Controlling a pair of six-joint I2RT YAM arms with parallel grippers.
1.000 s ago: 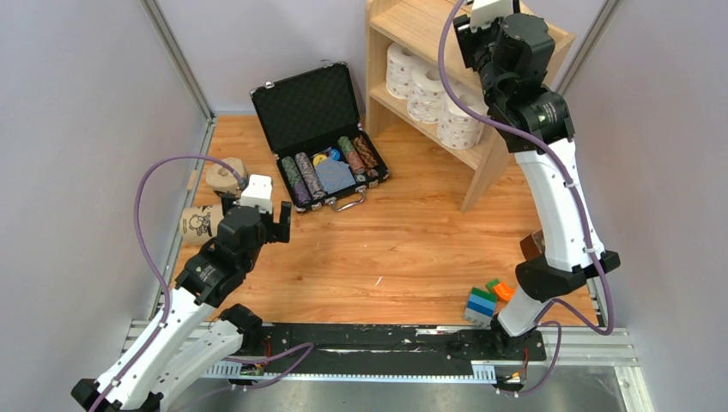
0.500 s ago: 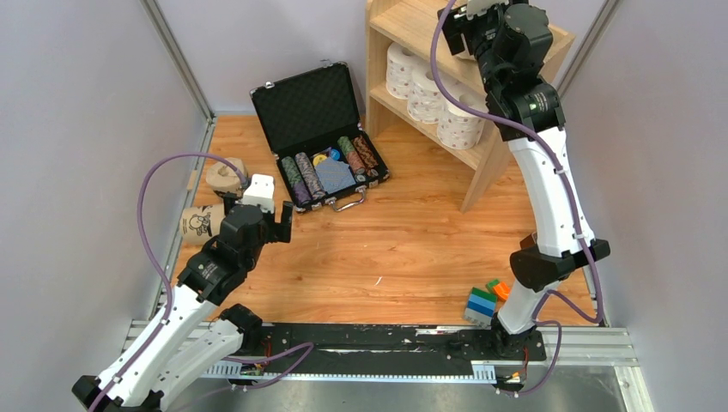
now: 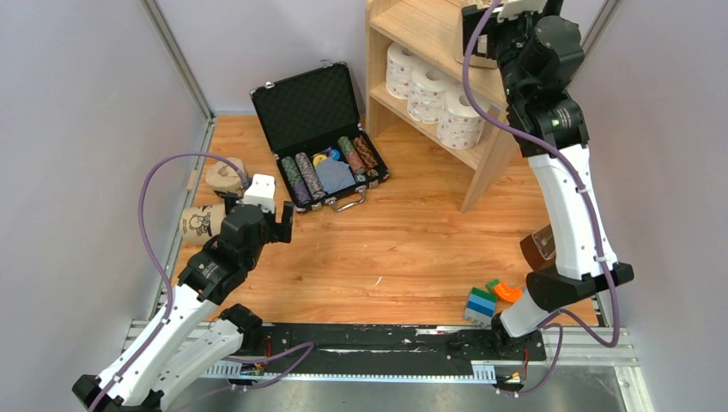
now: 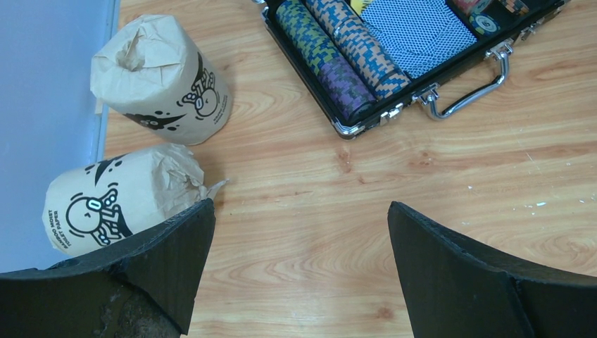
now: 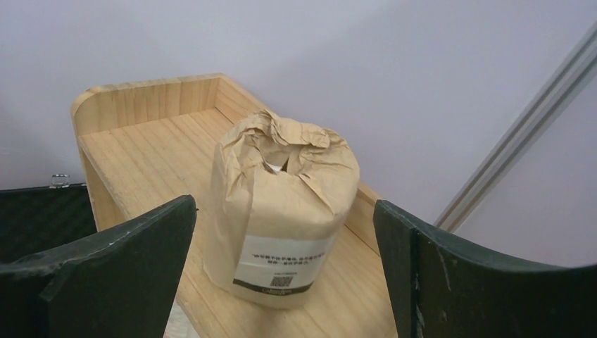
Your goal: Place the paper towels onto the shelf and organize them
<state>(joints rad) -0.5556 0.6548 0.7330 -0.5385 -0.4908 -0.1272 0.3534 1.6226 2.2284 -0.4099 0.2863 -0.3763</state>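
Note:
The light-wood shelf (image 3: 422, 24) stands at the back right, with three white paper towels (image 3: 427, 93) in a row on its inner board. A tan-wrapped roll with a white label (image 5: 281, 211) stands upright on the shelf top (image 5: 148, 151). My right gripper (image 5: 284, 204) is open just in front of it, fingers apart on either side and not touching. Two tan rolls with black cartoon print sit on the floor at the left, one upright (image 4: 162, 77) and one on its side (image 4: 120, 197). My left gripper (image 4: 301, 204) hovers open and empty beside them.
An open black case (image 3: 322, 129) with striped poker-chip rows lies between the shelf and the floor rolls. Coloured blocks (image 3: 485, 299) sit near the right arm's base. Grey walls close in on the left, back and right.
My right gripper has opened and let go of the labelled tan roll on the shelf top, shifting slightly right. The left arm has not moved.

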